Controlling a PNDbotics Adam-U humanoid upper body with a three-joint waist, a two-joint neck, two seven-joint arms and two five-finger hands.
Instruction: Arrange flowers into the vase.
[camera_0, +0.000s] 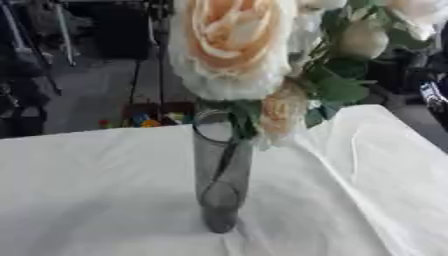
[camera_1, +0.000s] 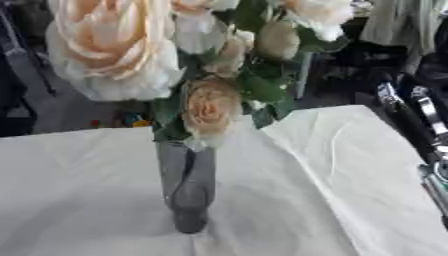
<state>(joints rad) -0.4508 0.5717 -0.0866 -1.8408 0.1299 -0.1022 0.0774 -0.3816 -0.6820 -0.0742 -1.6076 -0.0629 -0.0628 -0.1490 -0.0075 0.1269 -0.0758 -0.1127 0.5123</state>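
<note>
Settling the bouquet in the vase

Starting from the hand: the right hand shows in both views. Its fingers, black with silver joints, run down the right edge of the right eye view, spread apart. The left arm is nowhere in frame.

Moving inward, the flowers (camera_0: 232, 47) fill the top of the frame: one large cream-and-peach bloom at upper centre, smaller blooms and green leaves to its right. Their stems drop into the vase (camera_0: 221, 185), a tall grey glass cylinder standing upright at lower centre on the white tablecloth (camera_0: 96, 190).

By my reading the bunch is already in and the remaining step is letting it settle. It looks top-heavy against so narrow a vase, so any release should be slow and straight up, clear of the leaves, without nudging the rim.
</note>
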